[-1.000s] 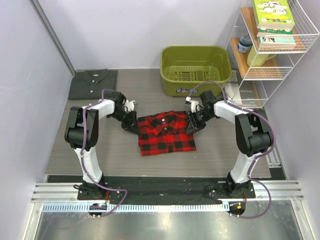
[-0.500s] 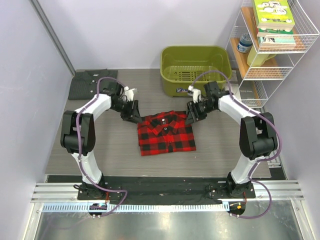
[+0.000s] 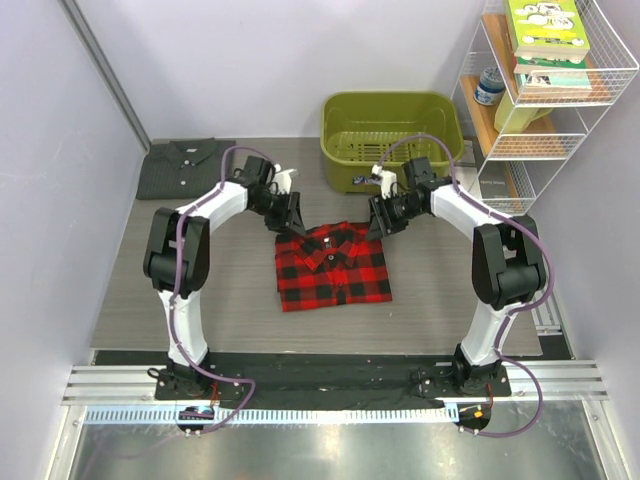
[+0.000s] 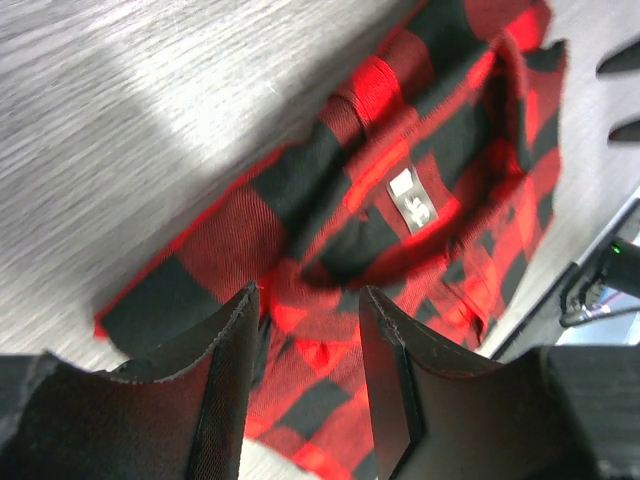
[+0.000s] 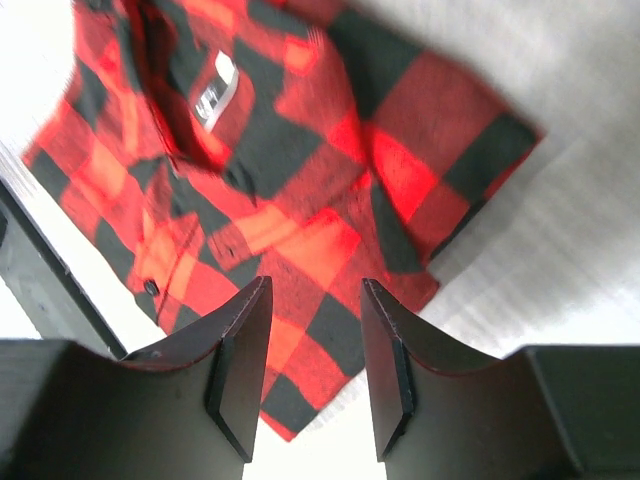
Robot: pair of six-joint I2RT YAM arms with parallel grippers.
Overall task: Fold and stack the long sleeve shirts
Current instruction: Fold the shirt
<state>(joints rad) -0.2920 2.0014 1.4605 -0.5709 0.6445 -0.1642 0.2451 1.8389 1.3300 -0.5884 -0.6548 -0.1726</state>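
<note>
The red-and-black plaid shirt (image 3: 333, 266) lies folded flat in the middle of the table, collar at the far side. Its white neck label shows in the left wrist view (image 4: 410, 200) and the right wrist view (image 5: 215, 92). The dark grey shirt (image 3: 185, 166) lies folded at the far left corner. My left gripper (image 3: 294, 214) is open and empty above the plaid shirt's far left corner (image 4: 305, 330). My right gripper (image 3: 378, 220) is open and empty above its far right corner (image 5: 310, 340).
An olive green basket (image 3: 390, 140) stands at the back, just behind the right gripper. A white wire shelf (image 3: 540, 95) with books and a can stands at the far right. A grey wall borders the left side.
Both grippers have moved away from the plaid shirt's sides toward the far side and now hover at its collar corners. The left arm has swung right. The shirt lies still.
</note>
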